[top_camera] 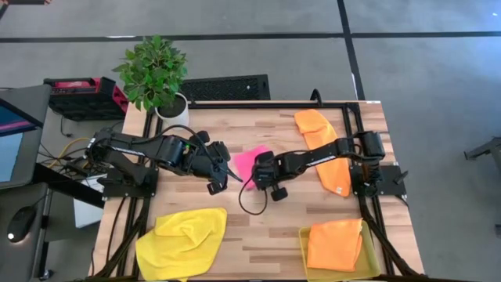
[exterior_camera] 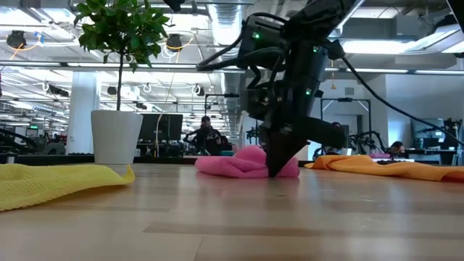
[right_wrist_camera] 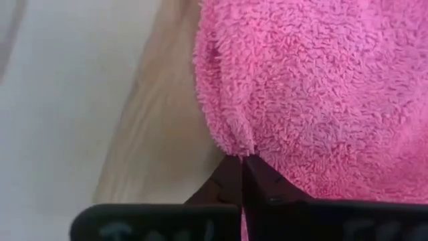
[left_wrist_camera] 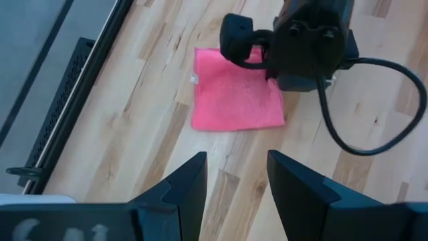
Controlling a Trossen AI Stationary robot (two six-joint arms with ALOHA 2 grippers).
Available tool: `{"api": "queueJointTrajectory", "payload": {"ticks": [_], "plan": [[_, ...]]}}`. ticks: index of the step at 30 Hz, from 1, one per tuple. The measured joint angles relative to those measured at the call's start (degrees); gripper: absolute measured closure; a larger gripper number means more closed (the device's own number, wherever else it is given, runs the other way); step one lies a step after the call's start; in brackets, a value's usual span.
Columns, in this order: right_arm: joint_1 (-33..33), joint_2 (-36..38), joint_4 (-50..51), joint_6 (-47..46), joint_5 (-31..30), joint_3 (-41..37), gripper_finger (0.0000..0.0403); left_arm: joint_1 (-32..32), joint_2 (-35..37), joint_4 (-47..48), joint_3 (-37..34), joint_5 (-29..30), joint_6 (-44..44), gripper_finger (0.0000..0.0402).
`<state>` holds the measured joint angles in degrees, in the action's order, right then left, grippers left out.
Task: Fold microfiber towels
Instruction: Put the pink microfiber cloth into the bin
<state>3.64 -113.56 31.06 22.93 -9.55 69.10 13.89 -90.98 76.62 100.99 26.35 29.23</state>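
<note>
Light butcher-block planks form the table (top_camera: pixel 258 227), with grey floor around it and an open workshop with screens and ceiling lights beyond. No brand or writing can be read; only a small pale tag (left_wrist_camera: pixel 194 79) shows at one edge of the pink towel (top_camera: pixel 249 160), its print too small to make out.

That towel lies folded near the table's middle, partly hidden in the high view by the right gripper (top_camera: pixel 255 174). The right gripper's fingers are pinched together on the towel's edge, seen closely in the right wrist view (right_wrist_camera: pixel 242 175). In the low view the gripper (exterior_camera: pixel 279 168) stands in front of the towel (exterior_camera: pixel 243 161), tips down at the wood.

The left gripper (top_camera: pixel 217 179) hovers just beside, fingers parted and holding nothing.

A yellow towel (top_camera: pixel 182 241) lies crumpled at the near left corner. One orange towel (top_camera: pixel 325 149) runs under the right arm; another (top_camera: pixel 335 244) sits in a translucent yellow tray (top_camera: pixel 304 251). A potted plant (top_camera: pixel 154 74) stands at the far left corner.
</note>
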Motion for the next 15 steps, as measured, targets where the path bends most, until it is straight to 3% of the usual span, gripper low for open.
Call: {"api": "queueJointTrajectory", "payload": {"ticks": [4,11,15], "plan": [[0.0,2.3,5.2,-2.0,0.3,-0.3,0.0386,0.0,0.0,0.0,0.0,0.0,0.0,0.0252],[0.2,10.6,17.6,-8.3,12.9,-0.4,0.0394,0.0,0.1,-0.5,0.0,0.0,0.0,0.0252],[2.0,15.4,23.4,-9.5,15.2,-0.4,0.0398,0.0,0.0,-1.2,0.0,0.0,0.0,0.0252]]}}
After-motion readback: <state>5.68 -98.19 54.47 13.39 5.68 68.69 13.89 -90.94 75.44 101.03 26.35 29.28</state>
